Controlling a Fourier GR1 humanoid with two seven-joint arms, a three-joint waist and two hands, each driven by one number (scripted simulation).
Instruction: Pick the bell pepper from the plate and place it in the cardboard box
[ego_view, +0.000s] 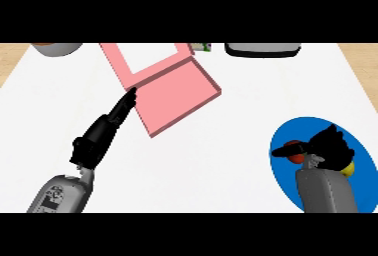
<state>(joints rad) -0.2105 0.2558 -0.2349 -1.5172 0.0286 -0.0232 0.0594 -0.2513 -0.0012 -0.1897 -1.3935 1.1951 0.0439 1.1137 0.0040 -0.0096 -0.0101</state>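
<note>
White counter (221, 165); red bell pepper (297, 158) in right hand (332, 147).

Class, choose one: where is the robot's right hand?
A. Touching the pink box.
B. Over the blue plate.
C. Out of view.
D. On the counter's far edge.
B: the right hand curls round the bell pepper over the blue plate.
</note>
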